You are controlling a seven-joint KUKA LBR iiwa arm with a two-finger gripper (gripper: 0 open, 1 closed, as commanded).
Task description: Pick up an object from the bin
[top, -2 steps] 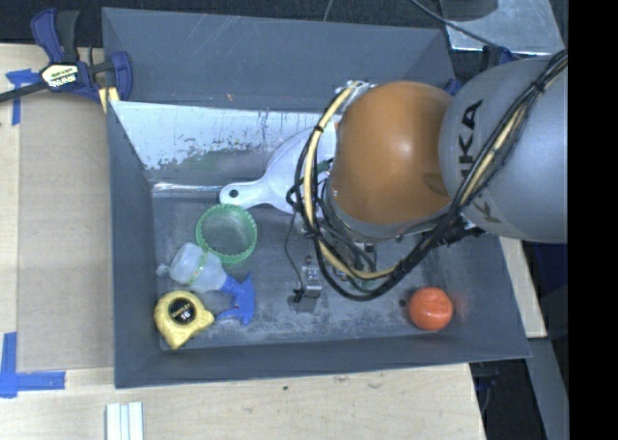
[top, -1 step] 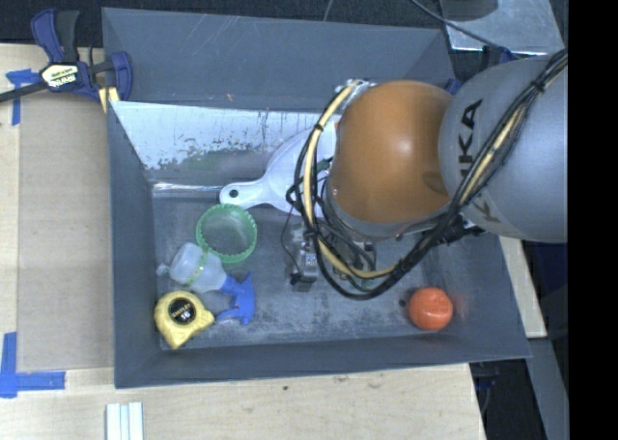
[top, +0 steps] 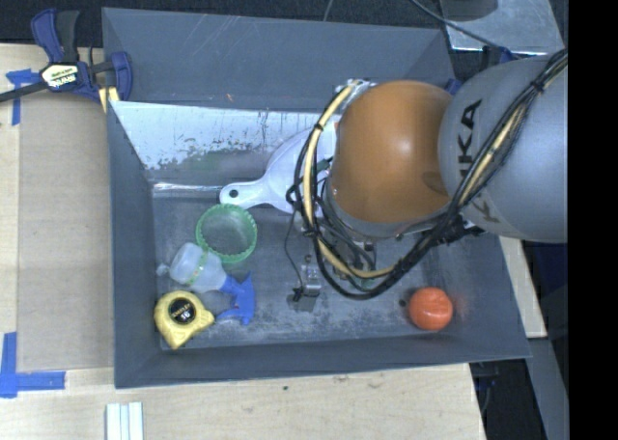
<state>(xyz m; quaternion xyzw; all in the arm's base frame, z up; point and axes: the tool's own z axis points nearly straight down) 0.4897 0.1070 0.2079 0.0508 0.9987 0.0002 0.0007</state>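
Aim matters most at this point: the jaws hang low over a bare patch of floor in the bin (top: 290, 62), toward its 6 o'clock, under the arm's orange cover (top: 391, 153) and looped cables. Whether they are spread or closed cannot be told, and nothing is seen between them. No thing lies directly beneath.

Nearest, at their 9 o'clock, is a small blue plastic piece (top: 239, 298). A yellow tape measure (top: 182, 317) lies beyond it and a clear plastic lump (top: 193, 264) just beside its upper end. A green see-through cup (top: 227, 233) sits at 10 o'clock. A white scoop (top: 275, 182) lies at 12 o'clock, partly under the wrist. An orange ball (top: 430, 308) lies at 3 o'clock, apart from the rest, near the front wall.

A good pick probably means shifting sideways to centre on one thing. The ball stands alone but may roll; the blue piece is crowded by its neighbours. Either way, descend squarely and close only once the jaws straddle the chosen thing.
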